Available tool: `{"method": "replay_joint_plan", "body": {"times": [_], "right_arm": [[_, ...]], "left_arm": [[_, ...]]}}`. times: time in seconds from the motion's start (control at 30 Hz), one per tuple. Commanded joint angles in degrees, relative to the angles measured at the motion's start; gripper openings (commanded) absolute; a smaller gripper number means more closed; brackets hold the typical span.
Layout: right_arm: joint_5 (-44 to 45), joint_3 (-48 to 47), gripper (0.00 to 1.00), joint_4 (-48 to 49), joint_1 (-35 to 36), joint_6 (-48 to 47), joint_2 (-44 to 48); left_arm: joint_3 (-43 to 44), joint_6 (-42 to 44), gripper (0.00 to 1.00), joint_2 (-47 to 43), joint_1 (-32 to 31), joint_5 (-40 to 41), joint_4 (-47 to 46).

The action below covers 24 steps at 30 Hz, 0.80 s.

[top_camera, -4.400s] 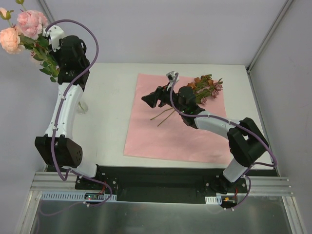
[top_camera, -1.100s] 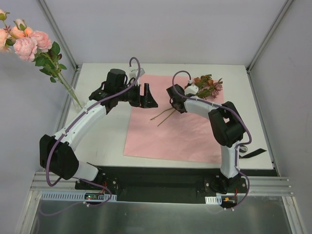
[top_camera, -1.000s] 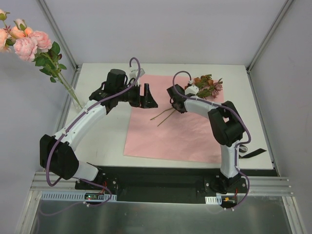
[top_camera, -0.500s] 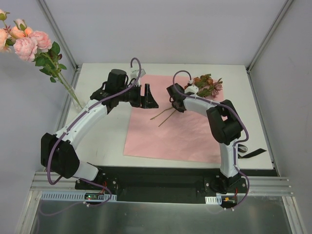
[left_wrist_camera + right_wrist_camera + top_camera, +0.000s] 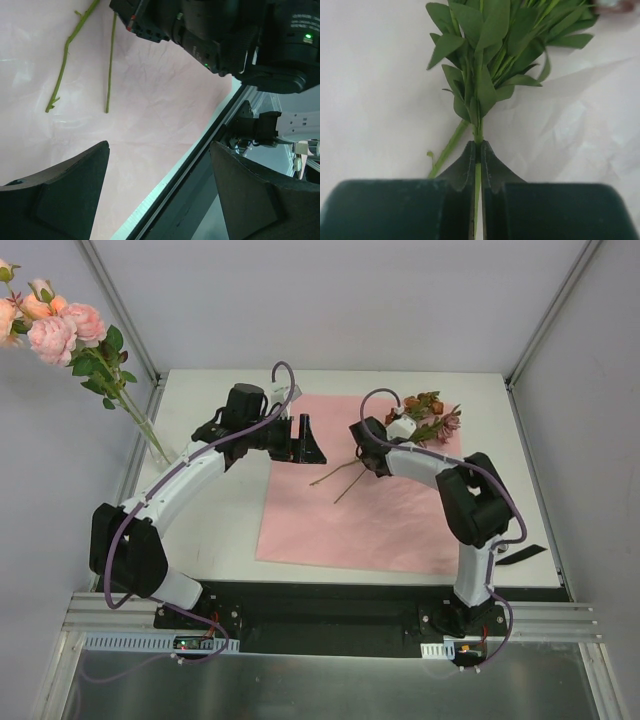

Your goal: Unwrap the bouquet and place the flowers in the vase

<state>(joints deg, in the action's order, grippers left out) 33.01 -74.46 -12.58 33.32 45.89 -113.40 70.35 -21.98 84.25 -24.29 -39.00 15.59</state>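
Observation:
The pink paper [image 5: 350,515] lies spread flat on the table. On its far part lie the flowers [image 5: 425,415], rust-orange and mauve blooms with thin stems [image 5: 335,480] pointing towards me. My right gripper [image 5: 368,458] is down on them. In the right wrist view my right gripper [image 5: 480,145] is shut on one green leafy stem [image 5: 479,125], and a second stem [image 5: 447,150] lies loose beside it. My left gripper [image 5: 305,440] hovers open just left of the stems, empty [image 5: 159,146]. Pink roses [image 5: 60,325] stand in the hardly visible vase [image 5: 160,452] at far left.
A black ribbon [image 5: 520,553] lies at the table's right front edge. The left wrist view shows two bare stems [image 5: 110,60] on the paper [image 5: 150,110] and the right arm's dark body [image 5: 225,35] close ahead. Grey walls enclose the table.
My right gripper has closed on a flower stem, and the right arm has shifted slightly right. The left arm has moved far towards the stems and its jaws have opened wide.

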Motion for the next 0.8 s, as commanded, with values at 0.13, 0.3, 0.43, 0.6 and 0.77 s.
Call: {"method": "replay_joint_plan", "body": {"times": [0.13,0.3,0.43,0.6,0.77], "right_arm": [[8.31,11.33,0.01,21.17,1.75,-14.32,16.71],[0.49,20.65,0.01,40.50,1.75,-23.90,20.50],[-12.75,24.70,0.01,54.57,1.75,-29.53,20.59],[-24.65,24.45,0.01,63.37,2.36,-30.42,18.84],[-30.46,24.54,0.01,68.03,4.73,-32.00,19.10]], "left_arm": [[-0.03,-0.52,0.80,1.62,0.21,-1.95,-1.44],[0.05,-0.52,0.80,2.67,0.21,-2.57,-1.44],[0.05,-0.35,0.80,3.20,0.21,-2.22,-1.53],[0.05,0.62,0.80,2.16,0.30,-0.82,-1.97],[-1.00,-0.69,0.79,-1.71,2.05,4.10,-3.20]]}}
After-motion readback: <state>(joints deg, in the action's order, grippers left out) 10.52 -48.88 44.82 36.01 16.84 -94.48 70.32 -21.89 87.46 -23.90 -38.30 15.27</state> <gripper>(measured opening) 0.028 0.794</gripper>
